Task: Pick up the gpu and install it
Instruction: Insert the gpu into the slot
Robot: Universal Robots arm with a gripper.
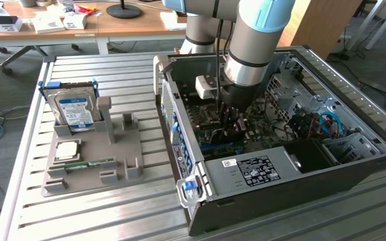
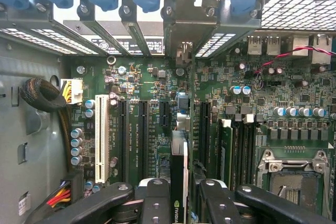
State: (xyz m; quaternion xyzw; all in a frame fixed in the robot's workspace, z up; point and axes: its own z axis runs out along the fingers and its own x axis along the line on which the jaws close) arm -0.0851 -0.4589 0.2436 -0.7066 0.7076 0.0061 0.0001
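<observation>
We have the gpu picked up and down inside the case, over the slots, but not yet seated.

In the exterior view the open computer case (image 1: 273, 150) fills the centre and right of the frame on the slatted tabletop (image 1: 99, 211), and the arm (image 1: 253, 45) reaches down from the top into its middle. At centre left the grey holder tray (image 1: 89, 155) keeps the hard drive (image 1: 74, 110) upright and the memory stick (image 1: 89, 164) lying low, so the card is off it: the pick-up is done. In the wrist view the motherboard (image 2: 157, 119) spreads across the frame, and at bottom centre the pincer (image 2: 178, 192) is clenched on the gpu (image 2: 178, 177), held edge-on just above the expansion slots (image 2: 142, 135). We judge the pressing into a slot is what remains.
</observation>
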